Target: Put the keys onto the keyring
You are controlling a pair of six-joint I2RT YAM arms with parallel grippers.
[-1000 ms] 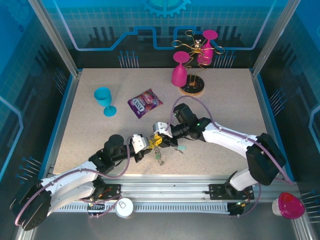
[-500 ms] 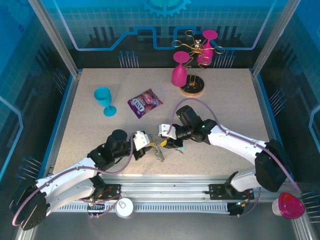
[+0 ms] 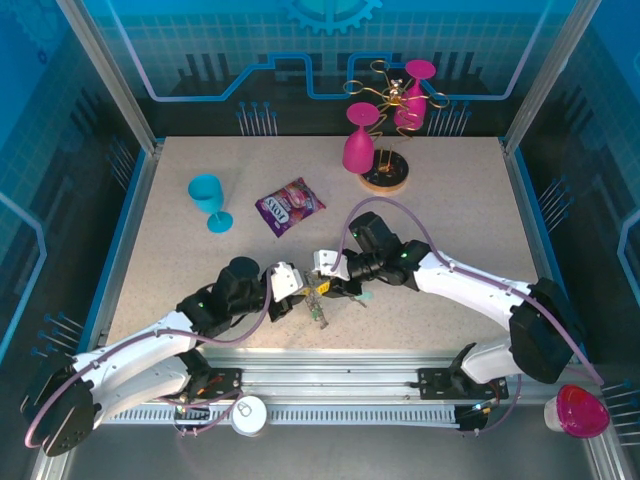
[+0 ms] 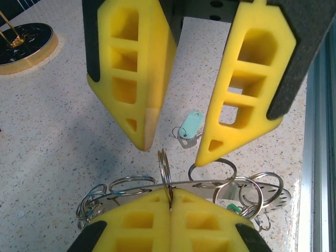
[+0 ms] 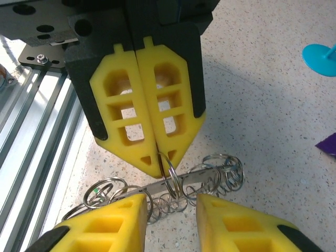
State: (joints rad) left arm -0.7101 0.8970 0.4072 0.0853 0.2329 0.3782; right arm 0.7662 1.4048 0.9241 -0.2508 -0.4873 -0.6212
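The keyring (image 3: 318,306) hangs well above the table near its front edge, a flat metal band (image 4: 199,183) fringed with wire loops. My left gripper (image 4: 171,193) is shut on one upright loop of it. My right gripper (image 5: 170,202) faces it tip to tip, open, its fingers either side of that loop and the band (image 5: 195,177), touching neither. A pale grey-green key (image 4: 190,126) lies flat on the table beyond the ring, also seen as a pale key (image 3: 364,296) from above. A bright green key head (image 4: 234,209) shows among the loops at one end of the band.
A purple snack packet (image 3: 289,206) and a teal goblet (image 3: 209,200) stand further back on the left. The glass rack (image 3: 385,178) with pink glasses stands at the back; its wooden base (image 4: 23,44) is well away. The table's metal front rail (image 5: 31,136) runs close by.
Both grippers have stayed together at the keyring. The left gripper has turned slightly in place, and the right gripper has shifted slightly. The left jaws remain shut on the loop.
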